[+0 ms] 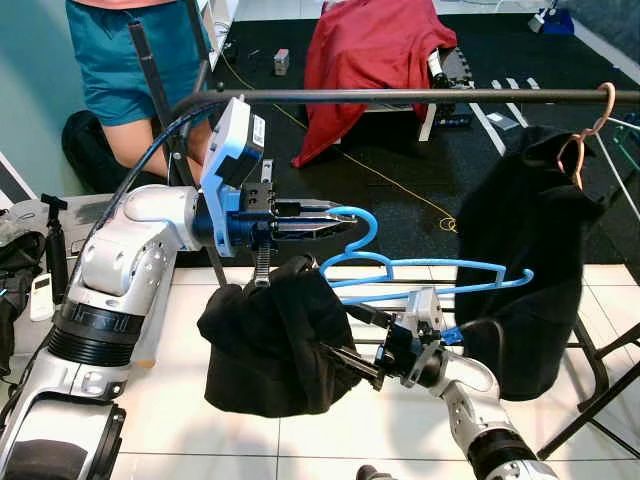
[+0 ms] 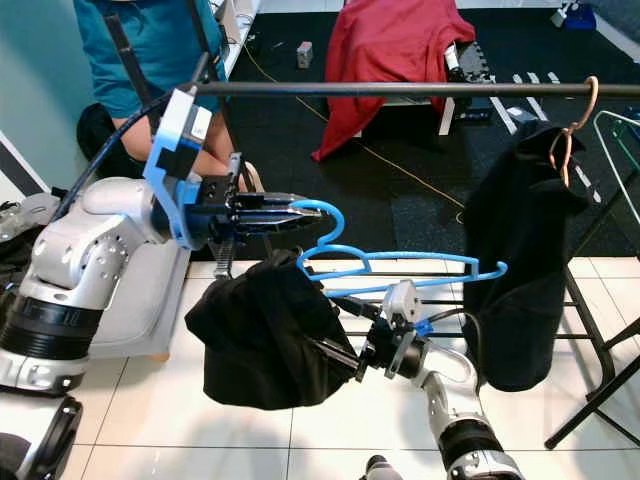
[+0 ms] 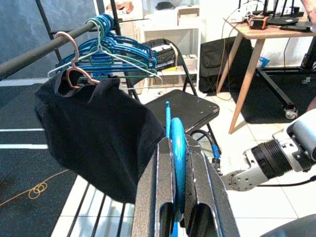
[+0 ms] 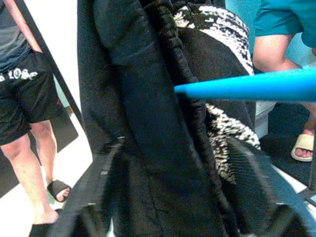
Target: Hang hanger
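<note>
The left gripper [image 1: 335, 222] is clenched on the hook of a bright blue plastic hanger [image 1: 420, 275], holding it level in the air just below a long dark metal rail [image 1: 400, 96]; in the left wrist view the blue hook [image 3: 177, 163] runs up between the two fingers. The hanger's arms reach out toward the robot's right. Below it the right gripper [image 1: 345, 358] is open around a fold of a black fabric garment [image 1: 265, 345], which droops in a bundle from the hanger's left end; in the right wrist view the fingers sit on either side of a thick dark fold beside a black-and-white speckled lining [image 4: 224, 98], with the blue hanger tip just across it. Farther right on the rail a second black garment [image 1: 520, 250] hangs from a pink hanger [image 1: 590, 130]. Behind the rail a red cloth [image 1: 365, 60] lies draped over a low frame. A person in teal shorts [image 1: 125, 60] stands at the rear left. Another person's black shorts [image 4: 17, 94] carry white lettering too blurred to read surely.
</note>
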Tool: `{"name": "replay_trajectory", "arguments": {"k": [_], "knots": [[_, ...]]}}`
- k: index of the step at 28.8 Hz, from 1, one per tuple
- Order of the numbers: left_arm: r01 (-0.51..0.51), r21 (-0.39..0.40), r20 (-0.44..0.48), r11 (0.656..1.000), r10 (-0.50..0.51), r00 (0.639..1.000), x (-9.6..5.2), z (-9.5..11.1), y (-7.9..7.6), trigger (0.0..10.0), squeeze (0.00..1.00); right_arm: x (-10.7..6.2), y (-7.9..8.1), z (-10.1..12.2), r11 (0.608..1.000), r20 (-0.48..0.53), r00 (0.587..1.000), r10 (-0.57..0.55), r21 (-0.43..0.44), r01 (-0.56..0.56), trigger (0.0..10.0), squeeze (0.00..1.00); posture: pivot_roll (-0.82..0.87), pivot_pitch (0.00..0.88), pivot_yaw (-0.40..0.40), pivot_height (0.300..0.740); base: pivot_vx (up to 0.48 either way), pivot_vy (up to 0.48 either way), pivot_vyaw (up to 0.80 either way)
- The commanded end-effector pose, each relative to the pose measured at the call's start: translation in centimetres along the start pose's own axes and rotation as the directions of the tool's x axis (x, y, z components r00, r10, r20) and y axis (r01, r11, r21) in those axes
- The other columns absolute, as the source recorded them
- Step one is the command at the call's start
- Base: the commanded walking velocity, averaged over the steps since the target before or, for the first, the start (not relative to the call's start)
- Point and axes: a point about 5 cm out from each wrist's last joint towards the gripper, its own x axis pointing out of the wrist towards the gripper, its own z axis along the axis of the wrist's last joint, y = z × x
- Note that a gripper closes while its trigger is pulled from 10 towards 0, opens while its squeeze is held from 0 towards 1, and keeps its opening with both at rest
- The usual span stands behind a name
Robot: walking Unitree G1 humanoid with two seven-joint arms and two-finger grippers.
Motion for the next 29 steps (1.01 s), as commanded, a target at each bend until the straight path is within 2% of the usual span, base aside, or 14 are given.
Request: {"name": "replay_trajectory", "arguments": {"k": [1,2,25,27,28,29], "knots": [[0.019,0.029,0.036,0.999,-0.02,0.999,0.3,1.0,-0.1,0.0,0.0,0.2,0.2,-0.3,1.0,-0.009,1.0,0.019,0.02,-0.019,3.1,0.0,-0.03,0.194,0.029,0.74,0.0,0.0,0.0],[0.017,0.028,0.036,0.999,-0.018,0.999,0.3,1.0,-0.1,0.0,0.0,0.4,0.2,-0.2,0.999,-0.003,1.0,0.025,0.027,-0.025,0.0,0.0,-0.03,0.196,0.027,0.74,0.0,0.0,0.0],[0.011,0.03,0.022,0.999,-0.012,1.0,0.2,0.8,0.0,0.0,0.0,-0.3,-0.1,-0.1,1.0,0.014,1.0,0.007,0.027,-0.008,0.0,0.0,-0.04,0.193,0.029,0.74,0.0,0.0,0.0],[0.014,0.035,0.005,0.999,-0.014,1.0,0.2,0.6,0.0,0.0,0.0,-0.5,-0.2,0.1,1.0,0.019,1.0,-0.001,0.017,0.001,0.0,0.0,-0.04,0.191,0.027,0.74,0.0,0.0,0.0],[0.023,0.055,-0.057,0.998,-0.019,0.998,-0.1,-0.1,-0.2,0.0,0.0,-1.0,-0.3,0.6,1.0,0.023,1.0,-0.018,-0.015,0.019,0.0,0.0,-0.04,0.19,0.028,0.74,0.0,0.0,0.0],[0.023,0.055,-0.057,0.998,-0.019,0.998,-0.1,-0.1,-0.2,0.0,0.0,-1.0,-0.3,0.6,1.0,0.023,1.0,-0.018,-0.015,0.019,0.0,0.0,-0.04,0.19,0.028,0.74,0.0,0.0,0.0]]}}
